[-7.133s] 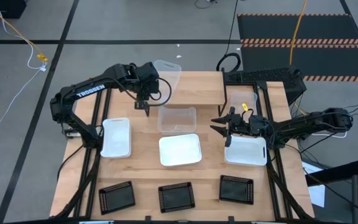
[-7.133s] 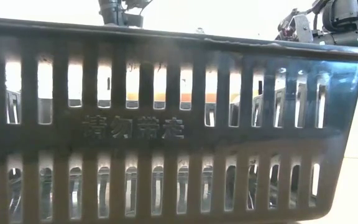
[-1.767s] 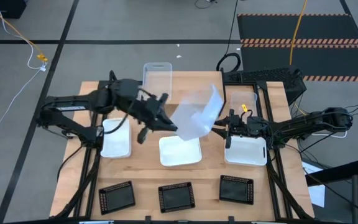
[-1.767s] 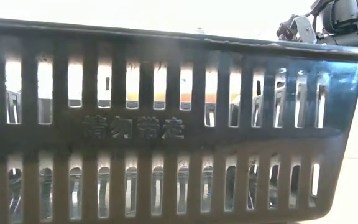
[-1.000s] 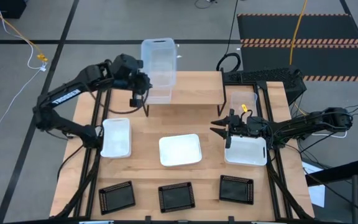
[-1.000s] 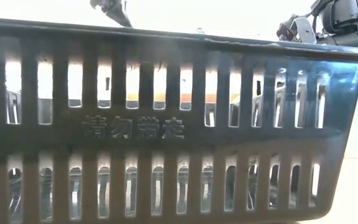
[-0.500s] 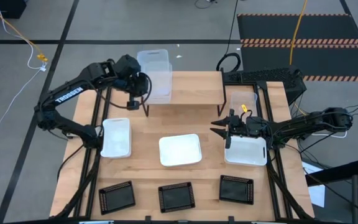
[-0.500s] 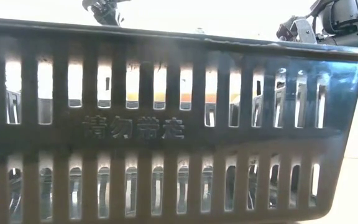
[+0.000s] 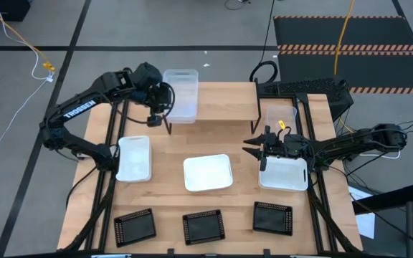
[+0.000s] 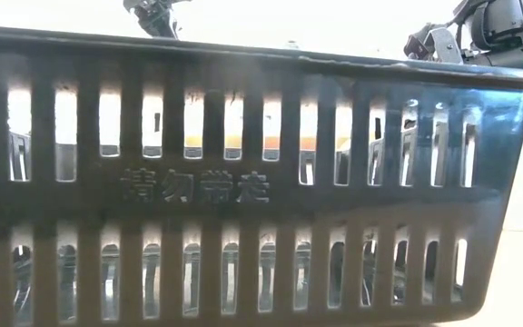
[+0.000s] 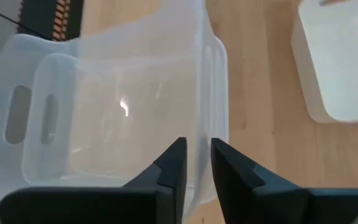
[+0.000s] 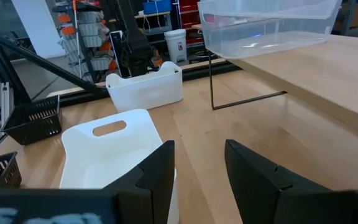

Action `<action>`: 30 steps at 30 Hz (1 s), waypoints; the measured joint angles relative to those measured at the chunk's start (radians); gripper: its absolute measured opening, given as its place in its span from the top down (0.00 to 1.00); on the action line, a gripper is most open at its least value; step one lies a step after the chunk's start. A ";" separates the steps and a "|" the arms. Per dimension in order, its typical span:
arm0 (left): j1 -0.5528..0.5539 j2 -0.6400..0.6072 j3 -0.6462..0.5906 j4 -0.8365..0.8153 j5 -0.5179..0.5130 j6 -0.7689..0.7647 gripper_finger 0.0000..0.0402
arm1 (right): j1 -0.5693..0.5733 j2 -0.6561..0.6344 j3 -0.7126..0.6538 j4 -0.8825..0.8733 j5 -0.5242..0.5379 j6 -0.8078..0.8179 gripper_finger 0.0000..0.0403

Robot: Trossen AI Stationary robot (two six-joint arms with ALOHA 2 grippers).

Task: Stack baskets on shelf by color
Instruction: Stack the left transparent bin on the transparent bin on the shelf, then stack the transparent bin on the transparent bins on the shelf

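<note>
Robotics lab or workshop. Wood tabletop (image 9: 214, 208) on bare grey floor (image 9: 192, 21) marked with black tape lines; yellow cable (image 9: 20, 43) trailing across floor; hazard-striped black mat (image 9: 350, 43) behind the rig. Right wrist view: shelving (image 12: 82, 31) loaded with orange and blue gear, white bin (image 12: 175, 43), black frame struts (image 12: 17, 53). Two dark arms bolted beside tabletop.

Dark jointed arms (image 9: 84, 107) (white "TROSSEN" lettering)
</note>
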 joint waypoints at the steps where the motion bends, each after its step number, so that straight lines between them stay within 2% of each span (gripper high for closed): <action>1: 0.001 0.000 0.000 0.010 -0.003 -0.011 0.77 | 0.000 0.000 0.000 0.000 0.000 0.000 0.67; 7: -0.005 0.017 0.000 0.066 -0.005 -0.052 0.62 | 0.000 0.000 0.000 0.000 0.000 0.000 0.67; 13: -0.006 0.090 0.000 0.022 0.003 -0.063 0.53 | 0.000 0.000 0.000 -0.004 0.000 -0.004 0.67; 19: -0.006 0.099 -0.001 0.041 -0.016 -0.020 0.49 | 0.000 0.000 0.000 -0.006 0.000 -0.007 0.67; 25: -0.018 0.019 0.041 0.103 -0.186 -0.013 0.49 | 0.000 0.000 0.001 -0.005 0.000 -0.008 0.67; 30: -0.067 -0.037 0.068 0.202 -0.167 -0.110 0.49 | 0.000 0.000 0.001 0.000 0.000 -0.008 0.67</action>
